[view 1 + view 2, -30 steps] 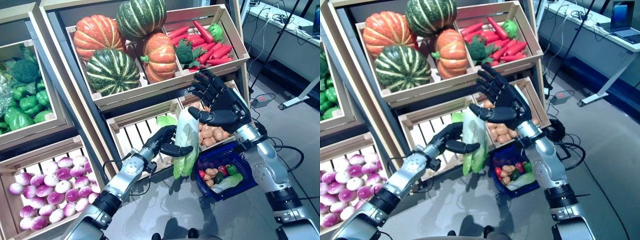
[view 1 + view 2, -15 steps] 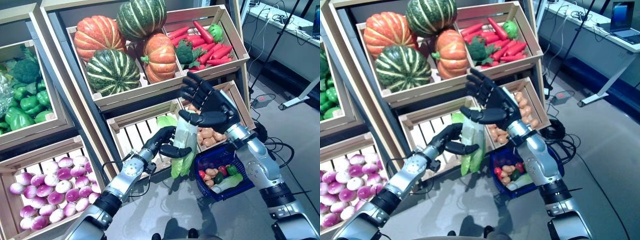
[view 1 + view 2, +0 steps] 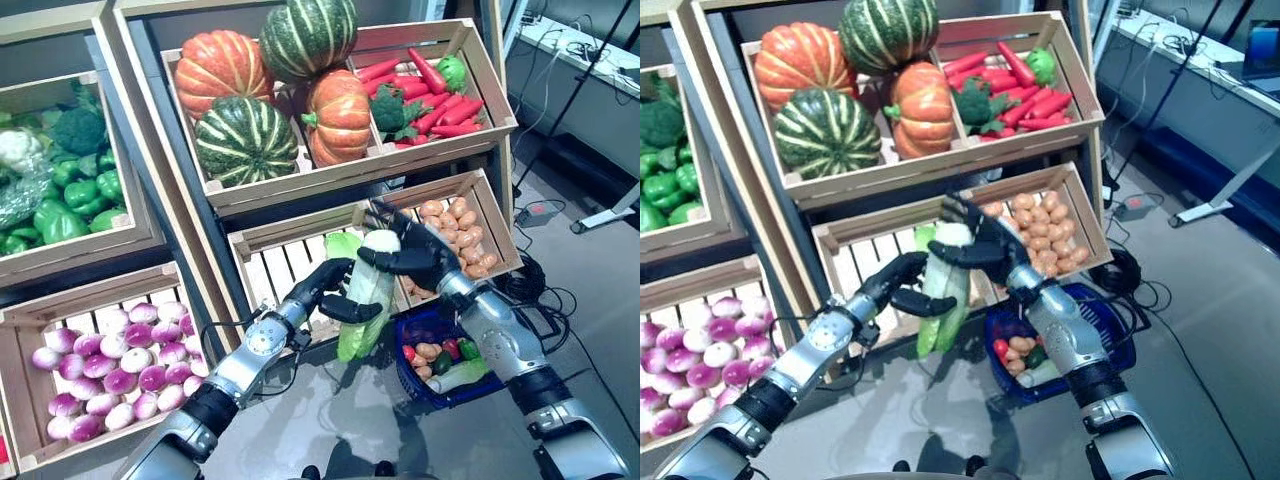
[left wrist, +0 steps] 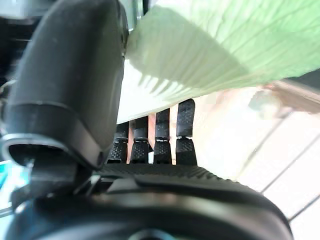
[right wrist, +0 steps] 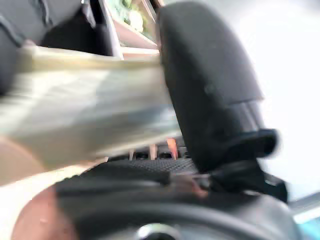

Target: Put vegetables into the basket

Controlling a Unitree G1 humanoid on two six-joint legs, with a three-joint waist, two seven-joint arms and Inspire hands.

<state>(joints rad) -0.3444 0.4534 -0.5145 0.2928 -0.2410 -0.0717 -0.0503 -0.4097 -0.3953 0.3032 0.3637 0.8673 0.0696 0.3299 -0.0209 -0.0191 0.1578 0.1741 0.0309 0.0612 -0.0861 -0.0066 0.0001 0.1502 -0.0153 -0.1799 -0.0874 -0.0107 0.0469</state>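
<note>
A tall wooden produce stand point(image 3: 170, 210) fills most of what I can see, its crates tilted toward me. The top crate holds four big pumpkins point(image 3: 245, 140), two orange and two striped dark green, with red peppers point(image 3: 445, 100) and a head of broccoli point(image 3: 390, 108) in the section beside them. To the left, another crate is packed with green peppers point(image 3: 60, 215) and more greens. Below that, a low crate is full of purple-and-white turnips point(image 3: 110, 365). On the right side of the stand, a lower crate holds small potatoes point(image 3: 462, 232), and the slatted crate point(image 3: 285, 270) next to it is nearly bare.

On the floor in front of the potato crate sits a blue basket point(image 3: 425, 385), already holding a mix of small vegetables, red, green and brown, plus a pale leafy one.

Held up in the air between the slatted crate and the basket is a long cabbage point(image 3: 365, 295), white at the top and green toward its hanging leaves. Both robot hands are on it. The left robot hand point(image 3: 325, 295) wraps the middle of it, fingers behind and thumb across the front; its wrist camera shows the thumb pressed to the pale leaf. The right robot hand point(image 3: 410, 255) is open around the white upper end, thumb over the front.
</note>
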